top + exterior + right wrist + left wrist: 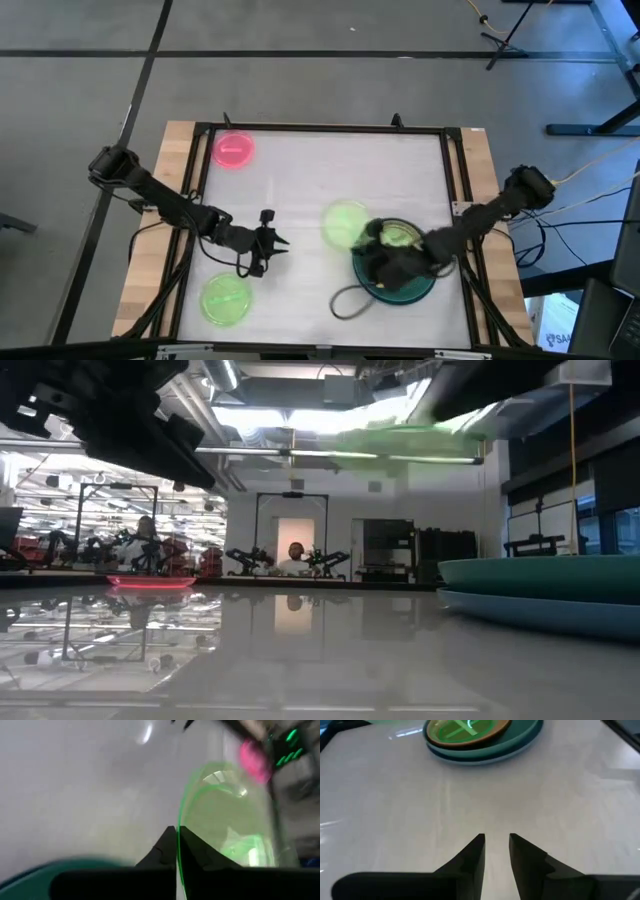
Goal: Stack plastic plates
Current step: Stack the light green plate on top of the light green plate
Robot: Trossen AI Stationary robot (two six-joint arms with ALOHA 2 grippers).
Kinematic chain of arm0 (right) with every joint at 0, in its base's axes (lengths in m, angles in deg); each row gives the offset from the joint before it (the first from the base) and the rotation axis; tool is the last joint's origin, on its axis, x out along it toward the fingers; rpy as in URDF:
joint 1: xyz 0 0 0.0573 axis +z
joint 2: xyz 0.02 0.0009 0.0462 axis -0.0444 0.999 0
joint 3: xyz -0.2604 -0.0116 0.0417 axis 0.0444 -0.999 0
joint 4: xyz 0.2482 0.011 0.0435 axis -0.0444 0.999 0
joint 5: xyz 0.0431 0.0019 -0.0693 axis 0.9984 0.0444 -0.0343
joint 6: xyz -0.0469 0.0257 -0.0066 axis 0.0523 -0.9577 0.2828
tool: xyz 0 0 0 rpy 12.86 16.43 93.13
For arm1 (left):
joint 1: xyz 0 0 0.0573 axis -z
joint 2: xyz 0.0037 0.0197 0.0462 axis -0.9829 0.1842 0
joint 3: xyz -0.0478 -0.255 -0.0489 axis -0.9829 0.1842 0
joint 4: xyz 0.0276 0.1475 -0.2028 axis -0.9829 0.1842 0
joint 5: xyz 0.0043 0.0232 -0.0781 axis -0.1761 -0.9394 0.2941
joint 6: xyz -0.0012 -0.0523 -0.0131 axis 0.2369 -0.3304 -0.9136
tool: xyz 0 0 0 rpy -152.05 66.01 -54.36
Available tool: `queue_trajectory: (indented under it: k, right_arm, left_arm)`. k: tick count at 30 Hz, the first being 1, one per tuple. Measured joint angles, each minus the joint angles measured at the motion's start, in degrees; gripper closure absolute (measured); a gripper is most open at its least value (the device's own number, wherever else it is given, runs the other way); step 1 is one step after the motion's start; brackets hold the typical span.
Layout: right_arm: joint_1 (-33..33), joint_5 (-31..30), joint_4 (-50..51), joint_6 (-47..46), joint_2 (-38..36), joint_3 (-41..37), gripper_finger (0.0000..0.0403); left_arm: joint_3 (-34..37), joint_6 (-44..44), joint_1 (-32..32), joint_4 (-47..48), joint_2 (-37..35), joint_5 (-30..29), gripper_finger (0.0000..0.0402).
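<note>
A stack of plates [395, 272] stands near the table's right near corner. It has a blue-grey plate under a teal one [520, 742], with an orange-tan plate [470, 731] and a neon-green one inside. My right gripper [368, 236] hangs over the stack's left edge, shut on another translucent neon-green plate [345, 222]. That plate shows as a green blur [400, 438] high in the low view. My left gripper [272, 244] hovers open at the table's left middle, touching nothing. A pink plate [233, 150] and a third neon-green plate [227, 298] lie flat on the table. My right gripper pinches the neon-green plate by its rim [181, 817] between the two shut fingers [167, 847], coming from the table's right side. The plate is lifted clear of the table and sticks out from the fingertips toward the table's left.
A dark cable loop [348, 300] hangs from my right arm at the stack's near left side. A black frame [320, 128] borders the white tabletop. Bare table lies between the pink plate and the stack.
</note>
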Motion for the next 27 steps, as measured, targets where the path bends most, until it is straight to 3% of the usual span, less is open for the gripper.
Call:
queue_trajectory:
  k: [9, 12, 20, 27]
  right_arm:
    - [11.6, 3.7, 26.2, -38.4, -1.5, 0.3, 0.0401]
    - [12.7, 3.6, 26.4, -42.3, -1.4, -2.5, 0.0401]
    - [12.4, 7.5, 15.2, -47.8, -1.4, -12.0, 0.039]
    - [11.3, 7.7, 14.5, -50.5, -1.4, -13.7, 0.0296]
  left_arm:
    - [0.0, -2.1, 0.0, -0.2, 0.3, -1.0, 0.0319]
    - [0.0, -0.5, 0.0, -0.4, 0.3, -1.8, 0.0319]
    - [0.0, 0.2, -0.2, -0.7, 0.3, -3.7, 0.0319]
    - [0.0, -1.5, -3.2, -0.6, 0.3, -0.9, 0.0319]
